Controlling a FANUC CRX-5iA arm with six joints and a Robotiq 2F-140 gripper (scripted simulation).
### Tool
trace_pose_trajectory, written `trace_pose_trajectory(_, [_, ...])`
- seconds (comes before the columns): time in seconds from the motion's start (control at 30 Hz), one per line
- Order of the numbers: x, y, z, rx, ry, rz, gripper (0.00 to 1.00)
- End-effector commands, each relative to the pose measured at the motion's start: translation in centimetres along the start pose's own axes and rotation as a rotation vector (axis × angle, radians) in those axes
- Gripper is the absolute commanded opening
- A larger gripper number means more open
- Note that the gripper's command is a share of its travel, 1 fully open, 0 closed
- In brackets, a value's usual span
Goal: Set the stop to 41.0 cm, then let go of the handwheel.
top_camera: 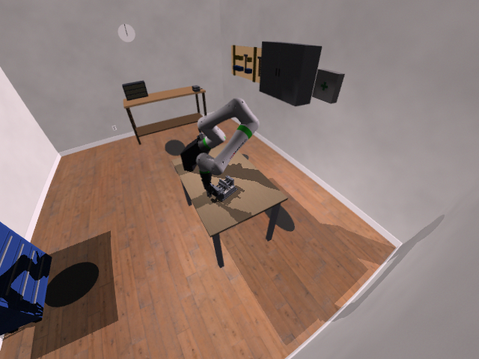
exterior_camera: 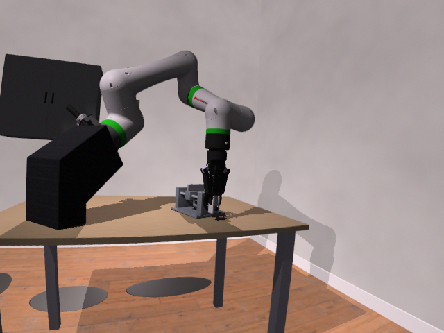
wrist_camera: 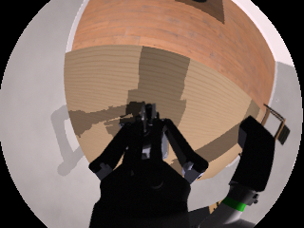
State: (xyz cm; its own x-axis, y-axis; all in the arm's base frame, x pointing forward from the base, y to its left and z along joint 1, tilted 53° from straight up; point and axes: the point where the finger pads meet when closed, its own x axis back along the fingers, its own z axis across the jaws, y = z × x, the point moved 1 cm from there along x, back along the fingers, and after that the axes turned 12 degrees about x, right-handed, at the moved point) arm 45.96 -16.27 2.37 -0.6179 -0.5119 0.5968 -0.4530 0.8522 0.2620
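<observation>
The grey stop fixture [top_camera: 230, 181] [exterior_camera: 178, 197] stands on the table, with two upright end plates and rods between them. A small grey block [exterior_camera: 188, 195] sits on the rods; no scale reading is legible. The dark handwheel [exterior_camera: 207, 199] is at the fixture's end nearest my gripper, mostly hidden behind the fingers. My gripper [top_camera: 210, 194] [exterior_camera: 214, 207] [wrist_camera: 149, 108] points down beside the wheel, low over the table. Its fingers are nearly together, shut on the handwheel's handle, which the fingers largely hide. In the wrist view the fixture is mostly hidden under the gripper.
The wooden table [top_camera: 255, 197] [exterior_camera: 143, 231] carries the fixture and the arm's black base [exterior_camera: 53, 189]. A workbench [top_camera: 166, 96] stands by the far wall. A dark cabinet [top_camera: 288, 71] [exterior_camera: 25, 96] hangs on the wall. A blue drawer unit [top_camera: 11, 250] stands at the left.
</observation>
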Motion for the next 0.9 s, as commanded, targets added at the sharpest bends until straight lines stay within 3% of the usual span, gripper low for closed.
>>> trace_pose_trajectory(0.0, [0.6, 0.1, 0.6, 0.0, 0.0, 0.0, 0.04])
trace_pose_trajectory(0.5, [3.2, 0.3, 1.4, 0.0, 0.0, 0.0, 0.04])
trace_pose_trajectory(0.87, [5.5, 0.0, 0.1, 0.0, 0.0, 0.0, 0.04])
